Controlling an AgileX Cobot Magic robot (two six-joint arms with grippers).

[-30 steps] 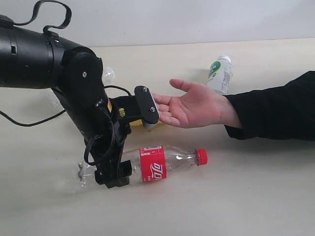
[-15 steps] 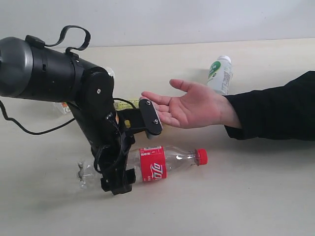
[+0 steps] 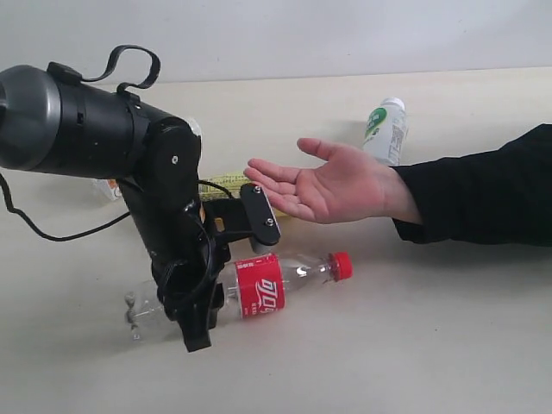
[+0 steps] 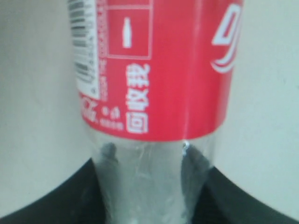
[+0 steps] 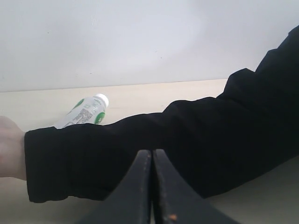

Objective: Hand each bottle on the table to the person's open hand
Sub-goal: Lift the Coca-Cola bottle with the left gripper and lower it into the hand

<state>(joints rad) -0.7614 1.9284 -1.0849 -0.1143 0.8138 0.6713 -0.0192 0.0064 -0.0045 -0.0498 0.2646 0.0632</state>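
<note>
We see the broad, flat, pale beige wood-look table (image 3: 448,345) under everything; over its left side the bulky black left robot arm (image 3: 86,129) bends down toward the near edge; from the right a person's arm in a black sleeve (image 3: 483,185) reaches in and ends in the bare, light-skinned open hand (image 3: 332,185), held palm up over the middle of the table.

Just near of that hand the clear plastic bottle with red label and red cap (image 3: 259,286) lies on its side, cap to the right, base to the left; the left gripper (image 3: 226,289) straddles its clear body beside the label; in the wrist view the black fingers (image 4: 56,200) press on both sides, so we read it as clamped on this bottle.

Far right of the hand lies the white-green labelled bottle with white cap (image 3: 384,129); a yellow-labelled bottle (image 3: 226,182) shows behind the gripper, mostly hidden.

The right gripper (image 5: 152,154) has its two black fingers pressed together on nothing, near the sleeve.
</note>
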